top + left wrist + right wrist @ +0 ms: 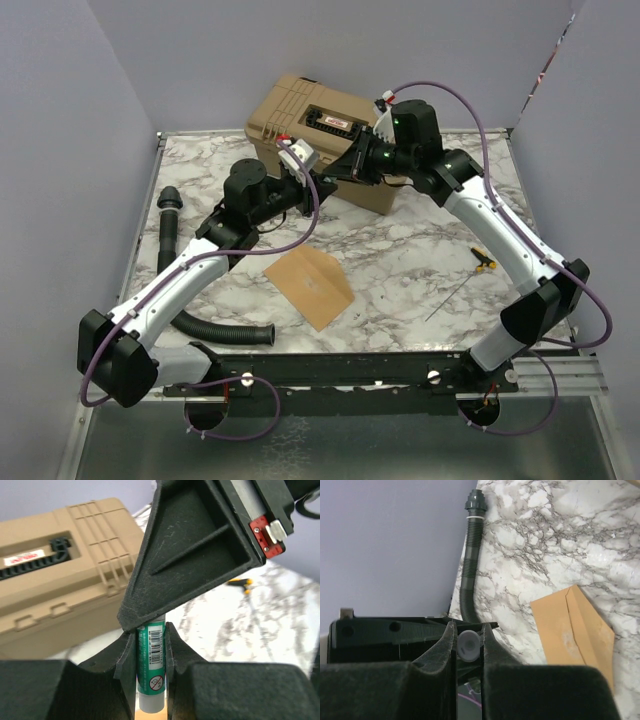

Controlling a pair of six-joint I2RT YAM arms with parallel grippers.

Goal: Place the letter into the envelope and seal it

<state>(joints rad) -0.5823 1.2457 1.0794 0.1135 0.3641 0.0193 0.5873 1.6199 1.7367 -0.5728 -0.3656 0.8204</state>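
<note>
Two arms meet in the air above the back part of the marble tabletop [420, 240], just in front of a tan case [300, 115]. Between them they hold one small thing, a glue stick [151, 652] with a green label and a barcode.

The left fingers [149, 630] are closed almost fully and press the body of the stick from both sides, so the stick stands between them with its pale end toward the wrist camera. The right fingers [467, 627] come from the opposite side. They are also nearly closed and they pinch the other end of the stick, which shows in the right wrist view as a pale round face between the two tips. So each arm has one end of the same stick, and the tips of both arms are very close together.

The envelope [310, 285] lies flat on the tabletop, near the middle and closer to the arm bases, well apart from the fingers. It is kraft-brown, turned at an angle, and a crease runs along its right part. Nothing touches it.

One black ribbed hose [170, 240] lies along the left side of the tabletop. A small yellow and black tool [484, 260] lies on the right side.
</note>
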